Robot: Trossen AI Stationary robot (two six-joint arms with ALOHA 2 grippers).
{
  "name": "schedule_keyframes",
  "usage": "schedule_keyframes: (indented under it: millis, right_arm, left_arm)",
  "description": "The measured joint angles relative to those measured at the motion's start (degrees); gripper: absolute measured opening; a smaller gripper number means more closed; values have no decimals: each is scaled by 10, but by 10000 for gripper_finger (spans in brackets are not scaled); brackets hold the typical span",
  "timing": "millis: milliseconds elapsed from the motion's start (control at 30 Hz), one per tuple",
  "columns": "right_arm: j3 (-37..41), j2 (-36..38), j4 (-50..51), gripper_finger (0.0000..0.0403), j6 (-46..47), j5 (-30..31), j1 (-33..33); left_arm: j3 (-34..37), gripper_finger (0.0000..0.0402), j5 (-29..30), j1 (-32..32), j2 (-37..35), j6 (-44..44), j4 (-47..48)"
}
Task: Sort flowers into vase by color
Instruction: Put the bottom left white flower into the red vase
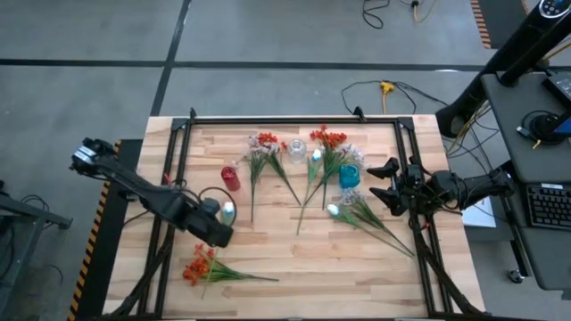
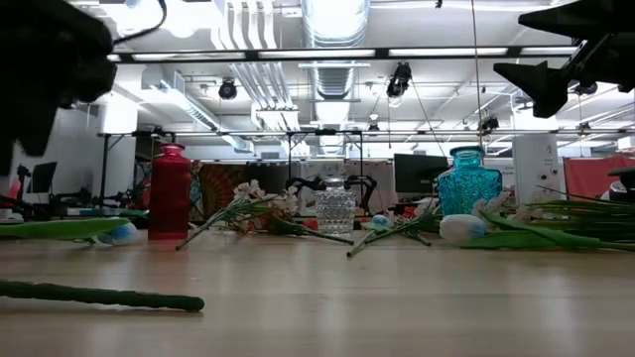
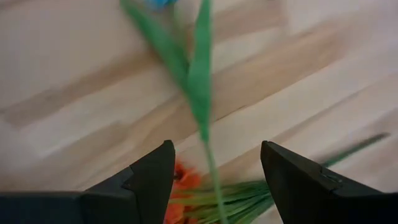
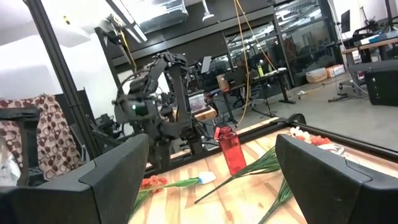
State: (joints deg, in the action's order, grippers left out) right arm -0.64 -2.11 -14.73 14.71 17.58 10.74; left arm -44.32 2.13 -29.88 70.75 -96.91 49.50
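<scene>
Three vases stand mid-table: red [image 1: 230, 177], clear [image 1: 295, 152] and teal [image 1: 349, 176]. Flowers lie flat around them: a pink-white spray [image 1: 263, 145], orange-red blooms [image 1: 328, 138], and white buds [image 1: 335, 209]. Another orange-red bloom [image 1: 198, 266] lies near the front left. A white bud [image 1: 228, 211] lies beside my left gripper [image 1: 219, 234]. That gripper points down, open above the table. In its wrist view, a green stalk with a leaf [image 3: 200, 81] runs between its fingers [image 3: 214, 146], apart from both. My right gripper [image 1: 390, 185] waits open at the table's right, raised and level.
Black frame rails [image 1: 294, 120] run along the table's far edge and down both sides. A green stalk [image 2: 99, 296] lies close to the near edge. Bare wood shows at the front middle and front right. A desk with a keyboard [image 1: 546, 205] stands off the table's right.
</scene>
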Motion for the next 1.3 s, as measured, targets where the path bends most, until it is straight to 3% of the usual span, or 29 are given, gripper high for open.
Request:
schedule_keyframes:
  millis: [633, 1100, 1300]
  right_arm:
    - [0, 0, -1, 343, 23, 0, 0]
    - [0, 0, 1, 343, 43, 0, 0]
    - [0, 0, 9, 343, 44, 0, 0]
  left_arm:
    - [-12, 210, 25, -5, 183, 22, -70]
    - [-84, 46, 33, -19, 258, 49, -5]
    - [-98, 6, 49, -35, 254, 49, -1]
